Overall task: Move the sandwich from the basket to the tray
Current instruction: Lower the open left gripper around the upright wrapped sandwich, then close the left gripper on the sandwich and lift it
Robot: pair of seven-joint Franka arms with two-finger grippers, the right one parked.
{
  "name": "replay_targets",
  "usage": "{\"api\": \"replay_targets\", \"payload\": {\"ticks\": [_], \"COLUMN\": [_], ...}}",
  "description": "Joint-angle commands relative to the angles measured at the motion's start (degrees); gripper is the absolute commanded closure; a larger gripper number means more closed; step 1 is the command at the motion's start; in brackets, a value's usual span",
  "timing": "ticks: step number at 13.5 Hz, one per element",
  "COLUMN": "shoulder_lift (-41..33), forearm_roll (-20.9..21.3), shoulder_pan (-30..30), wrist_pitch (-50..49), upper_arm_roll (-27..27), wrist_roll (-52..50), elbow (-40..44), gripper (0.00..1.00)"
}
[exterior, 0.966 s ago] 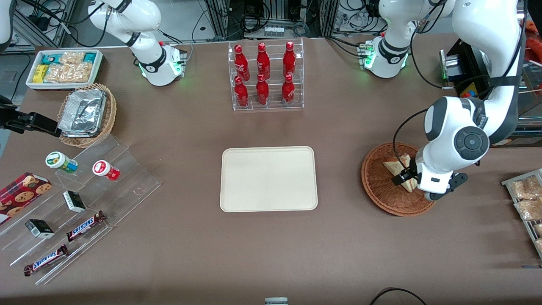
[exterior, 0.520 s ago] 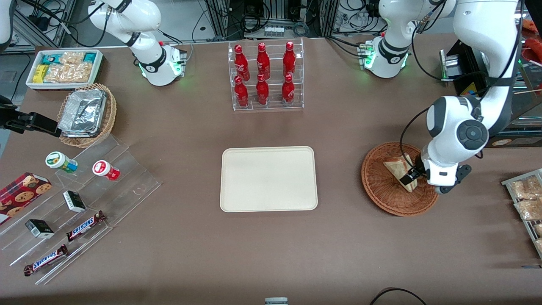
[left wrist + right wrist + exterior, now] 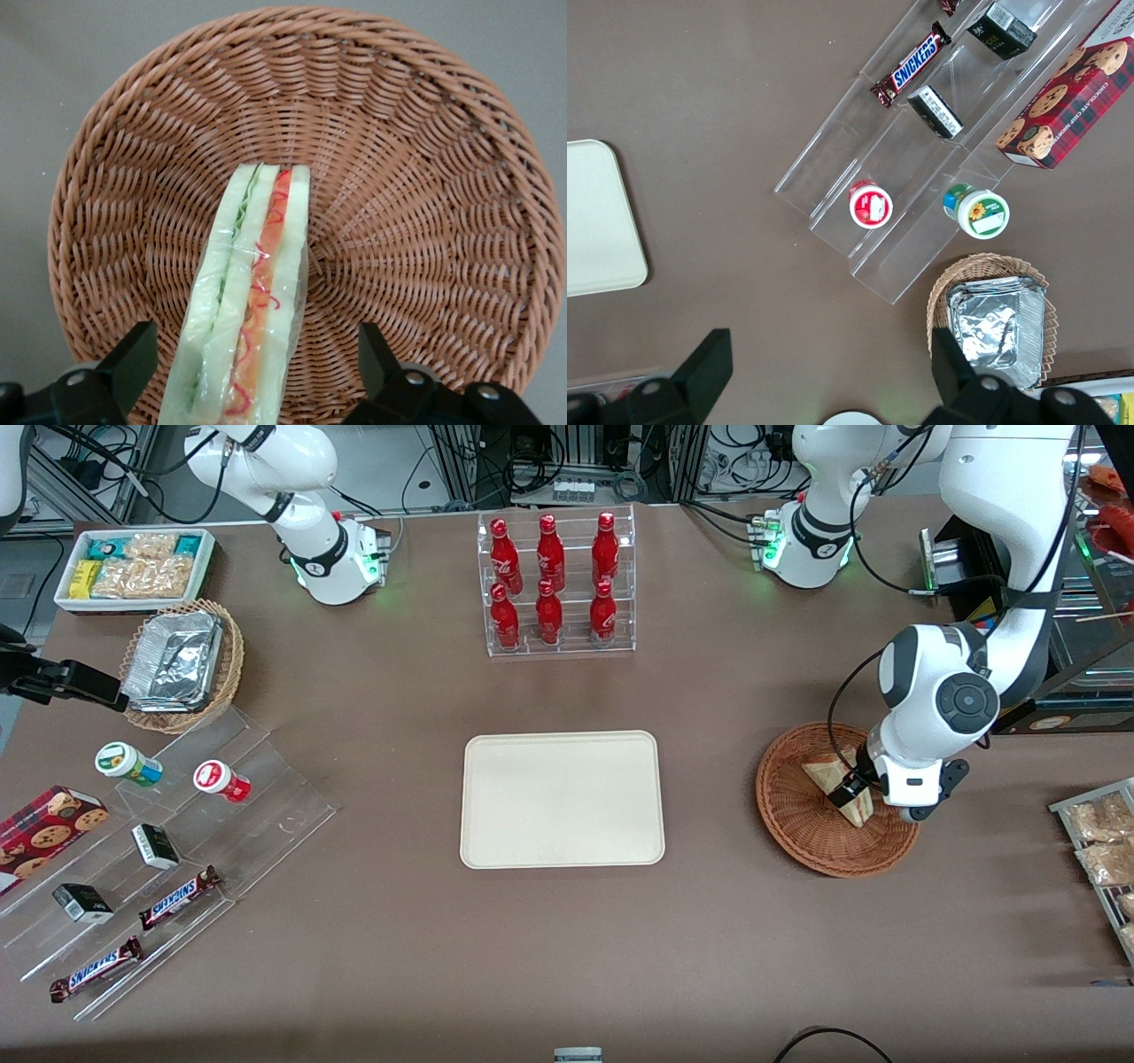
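The sandwich (image 3: 831,778) is a wrapped white-bread wedge lying in the reddish-brown wicker basket (image 3: 791,815) toward the working arm's end of the table. In the left wrist view the sandwich (image 3: 252,301) shows its red and green filling edge-up on the basket's weave (image 3: 416,204). My left gripper (image 3: 852,790) hangs just above the basket, open, one finger (image 3: 133,359) on each side of the sandwich and clear of it. The cream tray (image 3: 562,799) lies bare at the table's middle and also shows in the right wrist view (image 3: 598,221).
A clear rack of red bottles (image 3: 554,584) stands farther from the camera than the tray. A metal rack with snack packets (image 3: 1099,841) lies beside the basket at the table's edge. Clear stepped shelves with candy bars (image 3: 177,841), a foil-tray basket (image 3: 182,660) and a white snack bin (image 3: 133,567) lie toward the parked arm's end.
My left gripper and wrist have moved away from the camera over the basket and settled around the sandwich. The sandwich and basket have not moved.
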Motion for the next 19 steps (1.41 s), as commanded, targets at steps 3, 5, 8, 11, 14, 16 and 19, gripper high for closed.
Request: {"api": "replay_targets", "payload": {"ticks": [3,5,8,11,14,16,19], "shoulder_lift": [-2.1,-1.8,-1.1,-1.2,-1.6,-2.6,-4.5], "forearm_roll": [0.8,0.8,0.8,0.8,0.8,2.0,3.8], "shoulder_pan": [-1.1,-1.4,-1.5,-1.5,-1.5,-1.5,-1.6], "wrist_pitch": [-0.3,-1.0,-1.7,-1.8,-2.3,-5.3,-14.2], "upper_arm_roll": [0.0,0.0,0.0,0.0,0.0,-0.2,-1.4], "wrist_roll": [-2.9,-3.0,-3.6,-3.4,-2.9,-3.0,-3.1], "elbow": [-2.7,-2.7,-2.6,-2.5,-2.3,-1.5,2.6], "gripper": [0.0,0.03,0.8,1.0,1.0,1.0,1.0]}}
